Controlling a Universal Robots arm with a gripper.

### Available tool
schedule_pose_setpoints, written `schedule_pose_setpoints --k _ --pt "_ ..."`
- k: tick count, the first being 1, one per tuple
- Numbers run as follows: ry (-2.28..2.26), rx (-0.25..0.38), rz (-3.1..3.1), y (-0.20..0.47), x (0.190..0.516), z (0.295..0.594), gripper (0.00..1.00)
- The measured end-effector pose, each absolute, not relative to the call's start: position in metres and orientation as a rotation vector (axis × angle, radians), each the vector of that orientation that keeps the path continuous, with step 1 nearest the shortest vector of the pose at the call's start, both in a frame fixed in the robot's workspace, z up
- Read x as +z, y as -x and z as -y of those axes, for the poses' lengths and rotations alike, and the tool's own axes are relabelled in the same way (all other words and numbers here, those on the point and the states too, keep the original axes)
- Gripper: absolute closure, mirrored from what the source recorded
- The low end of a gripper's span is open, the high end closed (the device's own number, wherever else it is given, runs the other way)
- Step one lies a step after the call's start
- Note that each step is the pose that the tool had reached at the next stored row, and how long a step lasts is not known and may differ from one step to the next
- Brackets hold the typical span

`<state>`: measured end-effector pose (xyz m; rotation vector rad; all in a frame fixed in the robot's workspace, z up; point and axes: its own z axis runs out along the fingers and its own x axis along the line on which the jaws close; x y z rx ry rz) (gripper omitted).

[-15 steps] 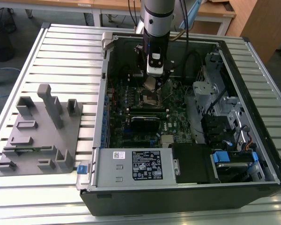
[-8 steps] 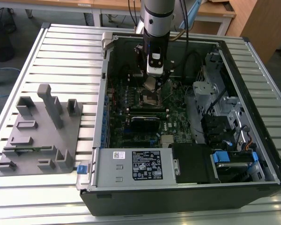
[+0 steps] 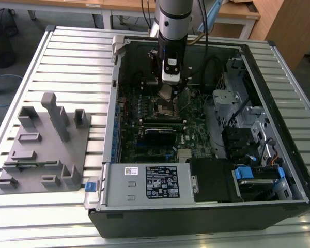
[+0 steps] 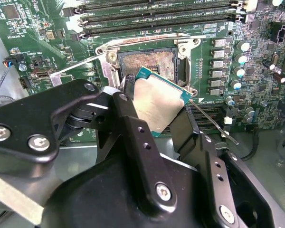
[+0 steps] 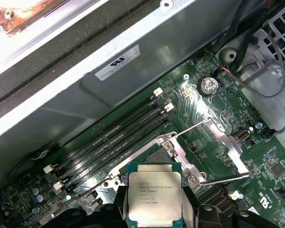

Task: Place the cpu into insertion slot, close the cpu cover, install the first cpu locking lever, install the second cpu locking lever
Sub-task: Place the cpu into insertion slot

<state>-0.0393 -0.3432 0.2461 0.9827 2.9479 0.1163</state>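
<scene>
My gripper (image 3: 167,89) hangs inside the open computer case and is shut on the cpu (image 3: 166,92). The cpu (image 4: 159,102) is a silver-topped square chip, held tilted between two black fingers (image 4: 185,126). It hovers just above the insertion slot (image 4: 147,59), a dark square socket with a silver rim on the green motherboard (image 4: 33,28). In the first wrist view the cpu (image 5: 154,192) faces the camera and hides part of the insertion slot (image 5: 154,153). The cpu cover (image 5: 225,140) is swung open beside the socket. A thin wire locking lever (image 4: 213,121) stands free of the socket.
Long black memory slots (image 4: 156,14) run right beside the socket. A white-labelled power supply box (image 3: 155,183) fills the case's near side. Drive cages and cables (image 3: 237,103) crowd the exterior view's right. A grey fixture (image 3: 46,144) sits on the slatted table at that view's left.
</scene>
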Motion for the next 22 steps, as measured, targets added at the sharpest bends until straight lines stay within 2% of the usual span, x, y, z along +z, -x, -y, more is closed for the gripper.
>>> schedule_pose_setpoints --k 6,22 --pt "-0.995 0.116 -2.943 0.0393 0.2451 0.3432 0.46" --pt "-1.401 0.107 -2.762 0.0393 0.2406 0.3432 0.46"
